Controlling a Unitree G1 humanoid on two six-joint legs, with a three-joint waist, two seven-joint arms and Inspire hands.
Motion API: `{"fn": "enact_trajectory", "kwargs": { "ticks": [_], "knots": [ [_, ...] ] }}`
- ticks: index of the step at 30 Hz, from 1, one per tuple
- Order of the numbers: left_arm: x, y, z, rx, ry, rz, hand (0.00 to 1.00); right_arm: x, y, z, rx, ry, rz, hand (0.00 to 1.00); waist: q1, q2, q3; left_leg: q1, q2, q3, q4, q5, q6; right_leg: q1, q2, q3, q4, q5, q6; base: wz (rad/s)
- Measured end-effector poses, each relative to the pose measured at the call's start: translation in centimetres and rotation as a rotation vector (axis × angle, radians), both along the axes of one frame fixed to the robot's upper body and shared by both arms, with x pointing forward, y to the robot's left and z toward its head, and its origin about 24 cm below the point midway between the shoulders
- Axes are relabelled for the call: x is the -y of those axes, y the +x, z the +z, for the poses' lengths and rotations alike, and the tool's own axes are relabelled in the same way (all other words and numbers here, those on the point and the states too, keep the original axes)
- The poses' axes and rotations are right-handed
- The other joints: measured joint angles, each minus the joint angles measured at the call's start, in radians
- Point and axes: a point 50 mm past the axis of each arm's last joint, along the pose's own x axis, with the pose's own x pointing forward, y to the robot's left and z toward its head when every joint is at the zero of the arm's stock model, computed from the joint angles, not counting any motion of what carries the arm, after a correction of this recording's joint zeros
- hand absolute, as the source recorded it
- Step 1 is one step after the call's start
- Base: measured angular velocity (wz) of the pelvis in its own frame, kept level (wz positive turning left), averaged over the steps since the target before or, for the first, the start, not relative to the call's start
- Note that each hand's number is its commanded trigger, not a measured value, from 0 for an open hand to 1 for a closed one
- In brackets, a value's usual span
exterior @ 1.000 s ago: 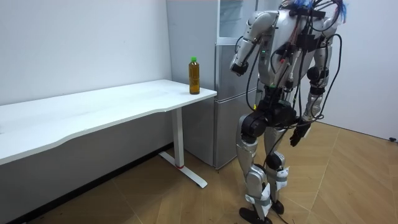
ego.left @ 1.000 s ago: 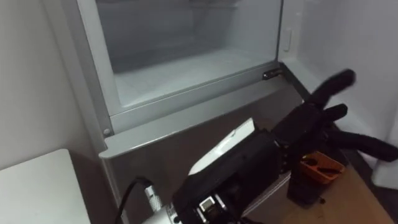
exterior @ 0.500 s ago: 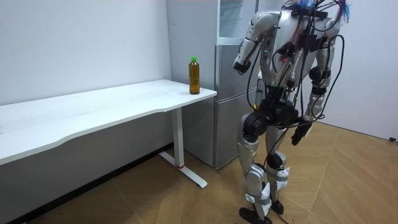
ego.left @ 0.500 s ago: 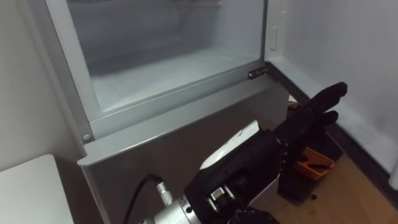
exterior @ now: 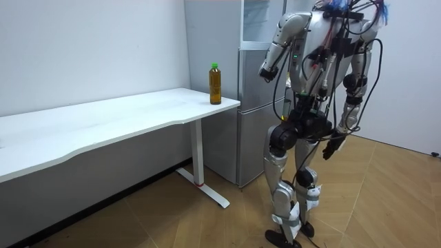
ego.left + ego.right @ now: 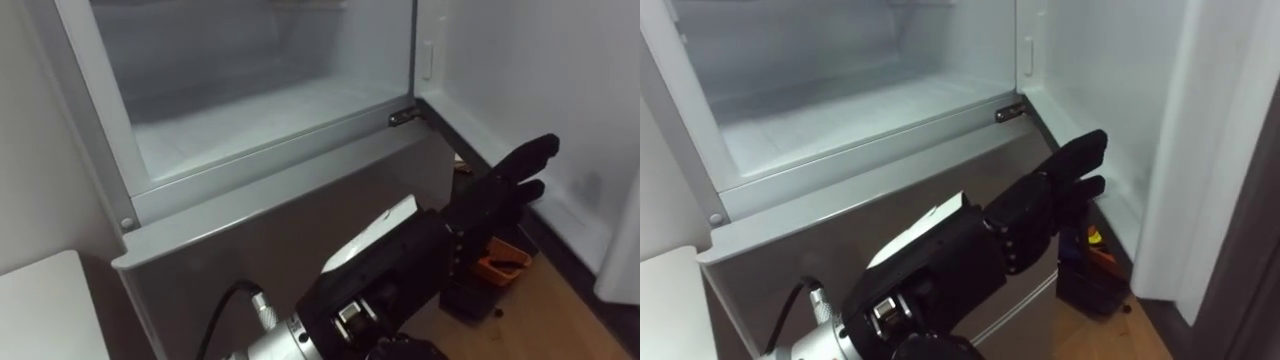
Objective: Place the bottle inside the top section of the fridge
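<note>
Left hand (image 6: 492, 192) is open: fingers straight and spread a little, pointing up and to the right, holding nothing. Dark forearm comes in from the bottom of the eye views. The hand hangs in the air in front of the grey lower door (image 6: 250, 225) of the fridge (image 5: 249, 124), below the sill of the upper compartment (image 6: 250, 110). Can't tell if it touches the door; it looks apart.

Upper compartment is open, with white walls and a white floor. A small metal hinge (image 6: 404, 117) sits at the sill's right end. The open door (image 6: 1205, 150) stands swung out at the right edge of the right eye view. Past the fingers, on the wooden floor (image 5: 386, 200) by the fridge base, is an orange and black object (image 6: 497, 268); can't tell what it is.

Right hand (image 5: 330, 149) hangs low beside the hip in the room view; can't tell its state.

Bottle (image 5: 216, 84) is in neither hand. It stands upright on the white table (image 5: 103, 120), at the corner nearest the fridge: green cap, amber contents. It is well apart from both hands.

Robot stands upright facing the fridge, with the table on its left. The table corner shows at lower left in the left eye view.
</note>
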Motion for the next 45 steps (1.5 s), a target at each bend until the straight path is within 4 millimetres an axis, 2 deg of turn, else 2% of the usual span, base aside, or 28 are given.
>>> {"fn": "enact_trajectory", "kwargs": {
  "ticks": [8, 10, 13, 18, 29, 42, 45],
  "knots": [
    [0.0, 0.3, -0.4, -0.021, 0.004, 0.004, 0.0, 0.1, -0.7, 0.0, -0.01, 0.004, -0.045, 0.0, -0.007, 0.002, 0.0, 0.017, 0.013, 0.05, 0.007, -0.003, -0.006, 0.0, 0.016, 0.049, -0.003, 0.008, -0.007, -0.21],
    [0.1, 0.5, -0.1, -0.015, 0.002, 0.007, 0.0, 0.3, -1.3, 0.0, -0.028, -0.001, -0.058, 0.0, -0.013, 0.013, -0.0009, 0.013, 0.025, 0.072, 0.007, -0.016, -0.021, -0.012, 0.029, 0.062, -0.002, 0.01, -0.01, -0.23],
    [0.2, 0.7, 0.1, -0.014, -0.006, 0.019, 0.0, 0.8, -2.1, 0.1, -0.068, -0.004, -0.063, 0.0, -0.034, 0.022, 0.0002, 0.01, 0.032, 0.088, 0.007, -0.018, -0.025, -0.021, 0.036, 0.074, -0.002, 0.014, -0.015, -0.18],
    [0.5, 1.0, 0.7, -0.003, -0.002, 0.022, 0.0, 1.5, -2.7, 0.3, -0.095, -0.016, -0.06, 0.0, -0.039, 0.033, 0.0005, 0.009, 0.04, 0.12, 0.011, -0.015, -0.033, -0.039, 0.047, 0.096, 0.008, 0.017, -0.021, -0.24],
    [0.6, 1.4, 0.3, -0.024, 0.003, 0.035, 0.0, 1.5, -2.6, 0.3, -0.09, -0.016, -0.058, 0.0, -0.038, 0.033, 0.0005, 0.001, 0.046, 0.113, 0.038, -0.006, -0.047, -0.046, 0.053, 0.09, 0.014, 0.02, -0.036, -0.07],
    [0.4, 1.4, -0.3, -0.022, 0.054, 0.03, 0.0, 1.5, -1.3, 0.3, -0.064, -0.034, -0.062, 0.0, -0.021, 0.028, 0.0035, -0.023, 0.041, 0.019, 0.038, 0.0, -0.045, -0.035, 0.035, -0.008, 0.01, 0.016, -0.04, 0.21],
    [0.3, 1.4, -0.3, -0.021, 0.056, 0.031, 0.0, 1.1, -1.1, 0.2, -0.056, -0.034, -0.044, 0.0, 0.002, 0.026, 0.0049, -0.027, 0.04, -0.001, 0.039, 0.003, -0.045, -0.029, 0.031, -0.028, 0.011, 0.012, -0.043, 0.22]
  ]
}}
